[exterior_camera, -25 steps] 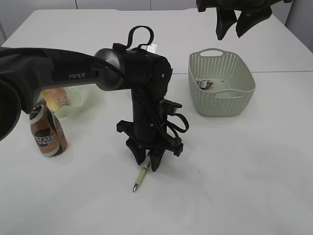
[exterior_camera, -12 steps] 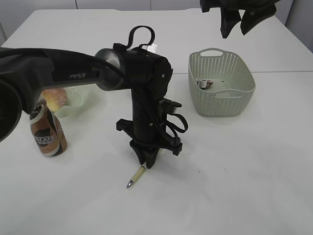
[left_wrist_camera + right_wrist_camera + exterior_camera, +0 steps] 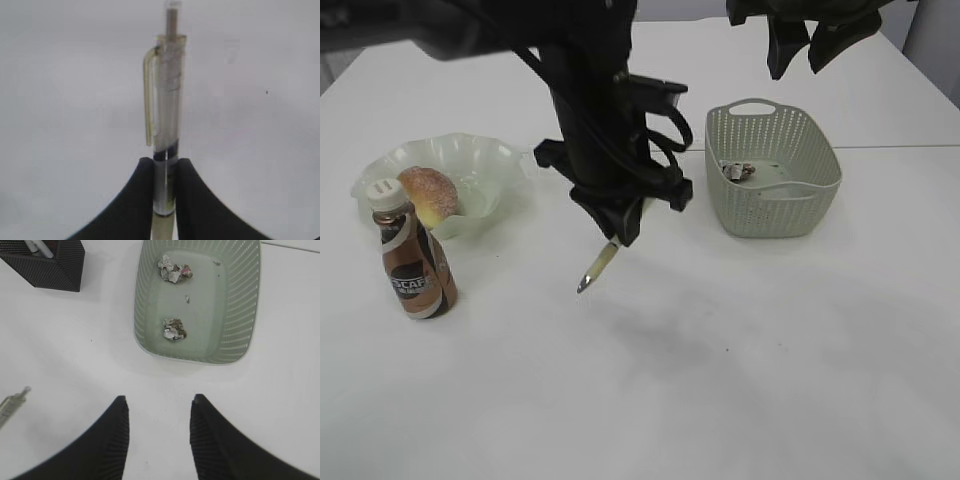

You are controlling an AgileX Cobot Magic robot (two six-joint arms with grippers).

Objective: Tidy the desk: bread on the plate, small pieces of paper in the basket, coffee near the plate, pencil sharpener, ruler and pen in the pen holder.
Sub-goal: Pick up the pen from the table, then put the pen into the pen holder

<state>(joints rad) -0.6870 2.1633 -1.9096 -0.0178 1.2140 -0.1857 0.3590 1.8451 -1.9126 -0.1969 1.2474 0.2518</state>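
The left gripper (image 3: 620, 232) is clamping the pen (image 3: 596, 268) around its middle, holding it clear of the desk (image 3: 770, 350), tip slanting toward 7 o'clock; being light, stiff and smooth, it may be pivoting between the pads. The right gripper (image 3: 805, 50) is hovering empty, jaws apart, at 12 o'clock above the basket (image 3: 775, 205).

Golden-brown oval bun (image 3: 430, 194) on wavy-rimmed glass dish (image 3: 485, 158), far left of surface (image 3: 770, 380); brown plastic bottle (image 3: 410, 262) before dish; two crumpled paper balls (image 3: 173, 329) in perforated plastic basket (image 3: 800, 215), right.
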